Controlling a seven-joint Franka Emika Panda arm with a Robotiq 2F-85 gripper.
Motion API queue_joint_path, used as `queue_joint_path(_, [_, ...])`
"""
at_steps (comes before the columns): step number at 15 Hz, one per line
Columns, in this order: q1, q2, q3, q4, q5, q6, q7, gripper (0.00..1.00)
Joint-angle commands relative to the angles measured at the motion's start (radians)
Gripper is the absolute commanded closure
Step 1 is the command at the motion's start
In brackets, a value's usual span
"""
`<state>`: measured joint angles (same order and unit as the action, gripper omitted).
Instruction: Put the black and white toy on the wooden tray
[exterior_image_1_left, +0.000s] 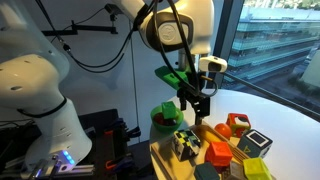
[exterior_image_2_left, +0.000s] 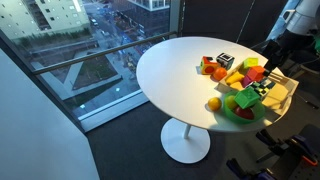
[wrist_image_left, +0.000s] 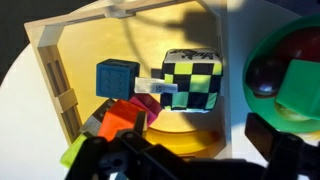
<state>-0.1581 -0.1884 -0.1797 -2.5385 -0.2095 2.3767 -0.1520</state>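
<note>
The small cube-like black and white toy (wrist_image_left: 192, 80), with its checked, a little yellowish pattern, lies flat on the floor of the wide wooden tray (wrist_image_left: 52, 85) of light wood, near the far rim. It is upright and free. Just to its left lies a small white piece, and further left a dark blue cube (wrist_image_left: 115, 78). Nearer are red and orange blocks (wrist_image_left: 125, 118). To the right of the tray stands a round green bowl-like toy (wrist_image_left: 295, 75).

The dark gripper (wrist_image_left: 190, 162) hangs above the toy and does not touch it. Its jaws stand spread and hold nothing, as an exterior view (exterior_image_1_left: 193, 108) also suggests.

In my judgement the placing step is done. The next move calls for a straight lift away, without pushing the near blocks.
</note>
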Motion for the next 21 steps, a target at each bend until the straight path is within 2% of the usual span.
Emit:
queue_joint_path(1, [0.018, -0.035, 0.003, 0.061, 0.078, -0.14, -0.055, 0.0])
queue_joint_path(5, [0.038, -0.067, 0.02, 0.139, 0.119, -0.304, -0.035, 0.0])
queue_joint_path(10, [0.064, -0.107, 0.065, 0.207, 0.118, -0.432, 0.018, 0.0])
queue_joint_path(18, [0.107, -0.161, 0.103, 0.285, 0.2, -0.55, 0.057, 0.0])
queue_joint_path(21, [0.106, -0.158, 0.103, 0.265, 0.187, -0.518, 0.04, 0.0])
